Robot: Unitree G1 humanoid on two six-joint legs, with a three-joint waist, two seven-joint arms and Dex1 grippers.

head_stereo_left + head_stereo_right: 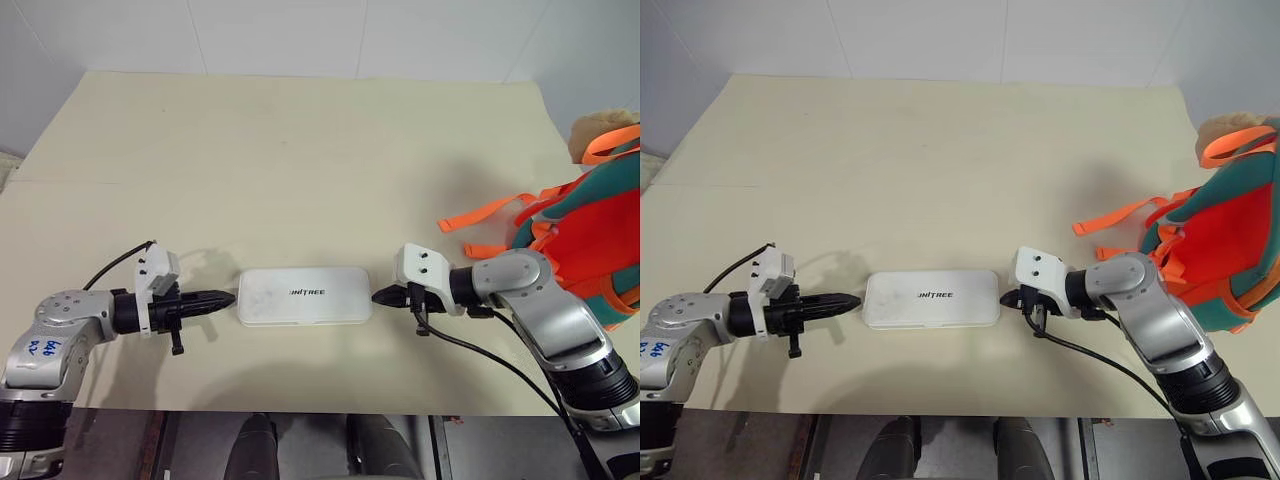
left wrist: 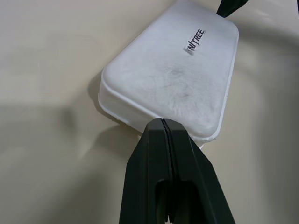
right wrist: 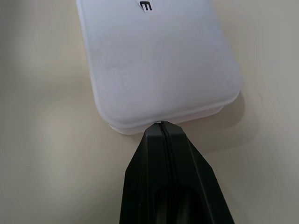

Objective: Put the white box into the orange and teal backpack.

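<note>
The white box [image 1: 305, 295] lies flat on the cream bench [image 1: 300, 150], its top face printed "UNITREE" in small dark letters, with the left gripper [image 1: 226, 297] pressed shut at one short end and the right gripper [image 1: 379, 296] pressed shut at the other, neither holding anything. The left wrist view reads the lettering almost whole, while the right wrist view catches just a final "E". The orange and teal backpack [image 1: 1225, 240] stands at the bench's right edge, well apart from the box, and blue handwriting too small to read marks the left arm [image 1: 45, 348].

bare table [image 1: 300, 150] beyond the white box [image 1: 305, 295], closed tools touching its two ends, backpack [image 1: 600, 250] blocking far right
</note>
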